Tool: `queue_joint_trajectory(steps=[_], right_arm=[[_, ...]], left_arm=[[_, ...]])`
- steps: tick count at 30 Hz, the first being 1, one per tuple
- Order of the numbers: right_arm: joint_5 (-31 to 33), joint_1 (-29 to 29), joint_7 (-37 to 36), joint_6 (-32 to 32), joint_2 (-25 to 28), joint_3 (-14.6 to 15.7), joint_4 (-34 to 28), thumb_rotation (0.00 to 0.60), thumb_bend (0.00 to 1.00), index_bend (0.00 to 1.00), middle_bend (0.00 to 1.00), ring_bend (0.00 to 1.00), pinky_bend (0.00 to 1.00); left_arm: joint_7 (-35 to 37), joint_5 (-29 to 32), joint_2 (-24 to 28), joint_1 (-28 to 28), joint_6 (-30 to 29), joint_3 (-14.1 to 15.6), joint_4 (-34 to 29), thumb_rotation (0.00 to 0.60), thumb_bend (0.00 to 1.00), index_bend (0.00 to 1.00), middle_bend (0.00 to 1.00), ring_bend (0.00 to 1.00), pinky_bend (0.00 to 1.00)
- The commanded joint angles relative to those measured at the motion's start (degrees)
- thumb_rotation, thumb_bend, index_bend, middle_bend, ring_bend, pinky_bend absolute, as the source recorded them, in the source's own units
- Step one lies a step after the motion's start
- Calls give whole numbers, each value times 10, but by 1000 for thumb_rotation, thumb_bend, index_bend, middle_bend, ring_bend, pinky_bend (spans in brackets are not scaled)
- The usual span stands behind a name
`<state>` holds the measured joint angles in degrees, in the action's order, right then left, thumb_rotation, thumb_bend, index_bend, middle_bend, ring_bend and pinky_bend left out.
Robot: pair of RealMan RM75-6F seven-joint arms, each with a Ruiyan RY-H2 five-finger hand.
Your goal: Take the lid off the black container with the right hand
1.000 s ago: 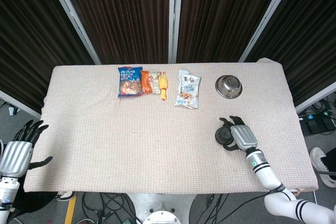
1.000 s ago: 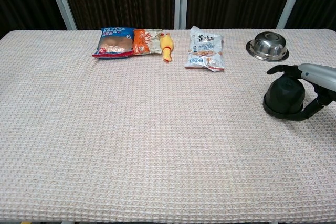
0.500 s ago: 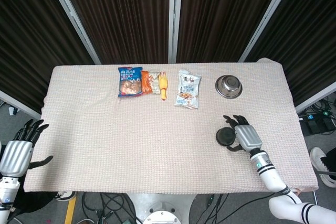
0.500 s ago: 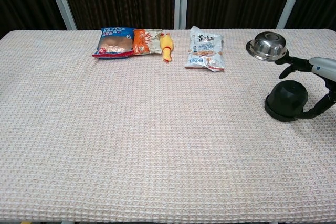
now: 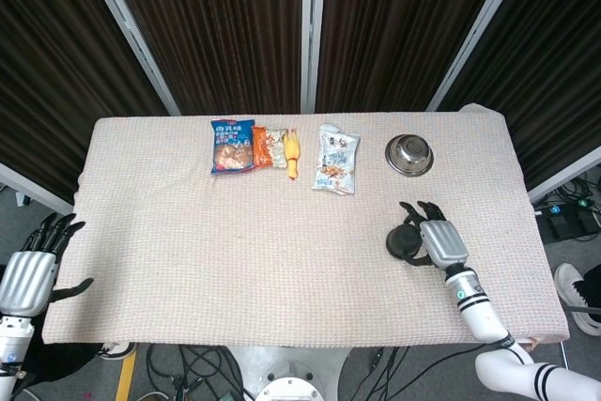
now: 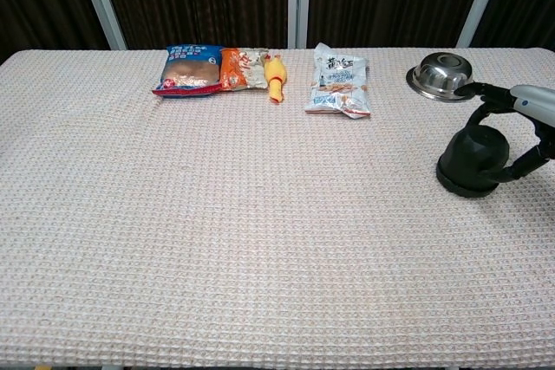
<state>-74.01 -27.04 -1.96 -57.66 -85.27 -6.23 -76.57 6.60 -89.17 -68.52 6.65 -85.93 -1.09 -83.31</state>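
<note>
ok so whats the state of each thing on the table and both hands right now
black container: upright, lid on
right robot hand: fingers spread around the container, grip unclear
left robot hand: open, off the table edge
steel bowl: upside down
snack bags: lying flat, sealed
white snack packet: flat, sealed
yellow toy: lying down

The black container (image 6: 473, 160) stands upright on the woven cloth near the table's right side, a squat, matte piece with a rounded, dome-like top flaring to a wider rim at its foot. Its lid looks to be on; I can't make out a seam from either view. It sits nearer the front edge than the row of items along the back, and from above it shows as a dark round shape (image 5: 404, 242).
</note>
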Motion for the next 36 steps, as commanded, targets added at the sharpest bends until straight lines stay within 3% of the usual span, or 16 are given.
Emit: queue_joint_trajectory(steps=[1,13,24,26,31,36], right_arm=[[-4,1,-3,-5,2,-1,-5,600,167,85,379,4,0],[-29,24,-34,-68,57,-16,-64,600,168,97,398,17,0],[12,53,-52,-55,68,-7,3,600,166,99,393,16,0],[19,53,-54,-42,66,-6,14,600,146,100,357,9,0],[12,48,-75,-20,74,-2,16,600,8,3,55,0,0],[2,52,-73,-33,89,-5,1,600,0,0,0,0,0]], left_arm=[[-1,-1,0,0,0,0,-1,600,86,151,83,0,176],[-5,-4,2,2,-3,-2,-9,600,86,151,83,0,176],[-8,-8,4,4,-3,-2,-12,600,86,151,83,0,175],[-9,-9,4,4,-3,-1,-13,600,86,151,83,0,175],[-13,-8,5,4,-3,-2,-17,600,85,151,83,0,175],[-13,-9,6,4,-5,-2,-19,600,86,151,83,0,175]])
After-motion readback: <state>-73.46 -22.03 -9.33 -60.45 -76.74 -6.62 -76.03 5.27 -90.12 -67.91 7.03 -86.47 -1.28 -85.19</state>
